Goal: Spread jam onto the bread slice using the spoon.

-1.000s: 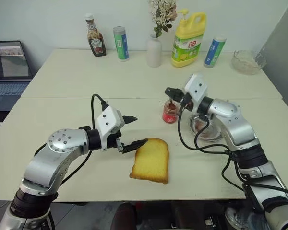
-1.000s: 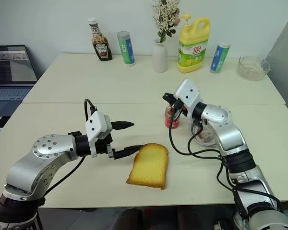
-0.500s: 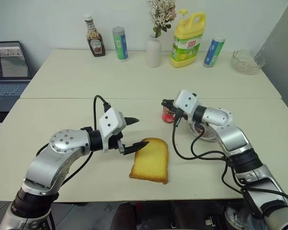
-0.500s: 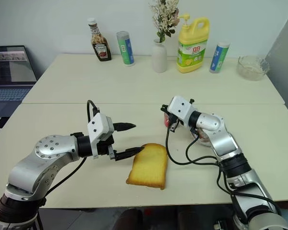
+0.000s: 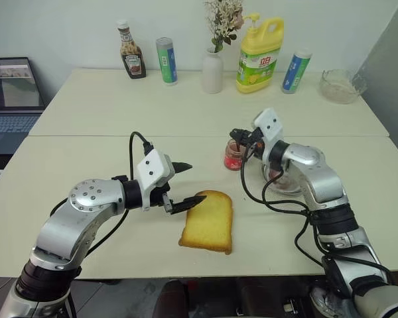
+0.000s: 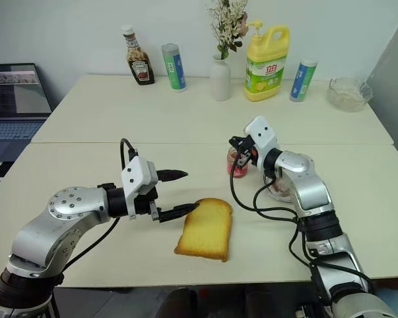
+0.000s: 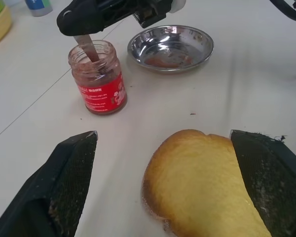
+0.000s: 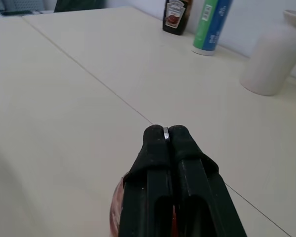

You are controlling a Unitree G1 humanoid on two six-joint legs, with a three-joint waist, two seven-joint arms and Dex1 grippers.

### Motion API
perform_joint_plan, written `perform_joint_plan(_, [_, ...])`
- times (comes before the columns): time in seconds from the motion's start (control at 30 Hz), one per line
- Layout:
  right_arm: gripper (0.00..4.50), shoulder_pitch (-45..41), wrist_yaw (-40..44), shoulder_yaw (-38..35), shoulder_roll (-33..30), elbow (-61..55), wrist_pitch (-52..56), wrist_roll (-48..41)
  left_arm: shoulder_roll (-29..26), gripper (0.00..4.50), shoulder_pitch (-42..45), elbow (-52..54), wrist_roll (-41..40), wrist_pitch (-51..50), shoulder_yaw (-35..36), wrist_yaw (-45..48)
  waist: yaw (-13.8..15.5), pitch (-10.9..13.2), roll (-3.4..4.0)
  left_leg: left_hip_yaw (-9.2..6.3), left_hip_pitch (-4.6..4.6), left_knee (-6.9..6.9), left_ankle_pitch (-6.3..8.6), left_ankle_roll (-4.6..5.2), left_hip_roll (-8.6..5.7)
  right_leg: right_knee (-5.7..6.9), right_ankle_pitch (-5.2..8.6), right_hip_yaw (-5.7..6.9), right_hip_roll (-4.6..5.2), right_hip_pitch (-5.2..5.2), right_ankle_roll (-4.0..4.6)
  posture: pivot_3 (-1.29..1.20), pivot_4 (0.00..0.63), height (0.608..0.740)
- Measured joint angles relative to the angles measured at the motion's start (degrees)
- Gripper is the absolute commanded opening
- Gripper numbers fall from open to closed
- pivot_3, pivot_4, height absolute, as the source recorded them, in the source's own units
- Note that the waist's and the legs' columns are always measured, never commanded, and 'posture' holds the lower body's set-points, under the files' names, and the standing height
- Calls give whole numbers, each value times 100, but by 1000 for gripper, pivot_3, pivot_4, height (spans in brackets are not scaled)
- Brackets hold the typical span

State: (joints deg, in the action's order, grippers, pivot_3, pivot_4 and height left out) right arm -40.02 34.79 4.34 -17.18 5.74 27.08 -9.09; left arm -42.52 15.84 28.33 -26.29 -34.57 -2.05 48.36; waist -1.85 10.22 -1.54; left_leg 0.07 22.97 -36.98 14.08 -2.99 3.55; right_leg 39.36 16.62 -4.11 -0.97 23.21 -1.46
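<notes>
Left wrist view: right tool (image 7: 76,22), clamping spoon (image 7: 87,48), apparently lowered into jam (image 7: 98,77).

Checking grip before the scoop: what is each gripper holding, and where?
Right gripper: shut on the spoon by its handle, bowl end down in the jam. Left gripper: open, nothing held.

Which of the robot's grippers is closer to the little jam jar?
The right gripper, shut on the spoon dipping into the jam jar. The left gripper is open around the bread slice's corner.
</notes>
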Motion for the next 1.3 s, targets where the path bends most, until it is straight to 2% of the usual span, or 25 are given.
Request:
perform_joint_plan(0.3, [24,-87,-463,-477,280,-6,925,-556,0,4500,0,0,11,2,-2,-1,-1,0,0,0,-2,0,0,0,0,5,0,1,0,1,0,0,150,740])
perform_joint_plan(0.57, [24,-90,-775,-676,440,103,982,-682,3,4500,1,0,47,19,-17,-1,-3,0,0,0,-2,0,0,0,-1,6,0,0,0,1,0,0,150,740])
perform_joint_plan(0.9, [24,-90,-1278,-1407,797,331,1320,-1310,17,4500,4,-1,94,32,-37,-12,-4,0,0,1,-2,0,0,0,-1,7,0,0,0,1,0,0,150,740])
perform_joint_plan(1.3, [24,-96,-1757,-1738,1027,245,1620,-1923,32,4500,10,-3,126,132,-104,-6,-8,1,1,1,-1,3,0,0,1,7,0,-1,-1,4,0,0,150,740])
